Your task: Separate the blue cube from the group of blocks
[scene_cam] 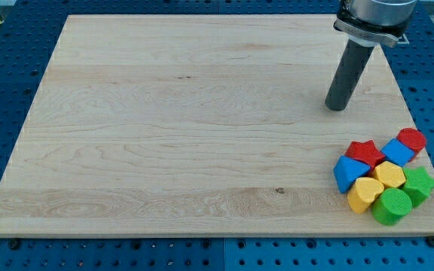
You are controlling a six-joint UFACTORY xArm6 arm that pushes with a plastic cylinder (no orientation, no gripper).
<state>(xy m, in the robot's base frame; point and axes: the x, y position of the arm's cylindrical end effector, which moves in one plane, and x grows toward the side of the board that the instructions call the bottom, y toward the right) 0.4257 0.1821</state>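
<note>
My tip (337, 107) is standing on the wooden board (164, 128); it is a bare rod with no jaws. The blue cube (398, 152) is lying below it toward the view's right, touching the other blocks.

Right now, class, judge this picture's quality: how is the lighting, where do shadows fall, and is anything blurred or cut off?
Camera view: even, soft lighting on the pale wooden board, no strong glare; my tip casts only a faint shadow at its base; the coloured blocks, including the blue cube, look sharp; the arm is cut off by the view's top edge.
</note>
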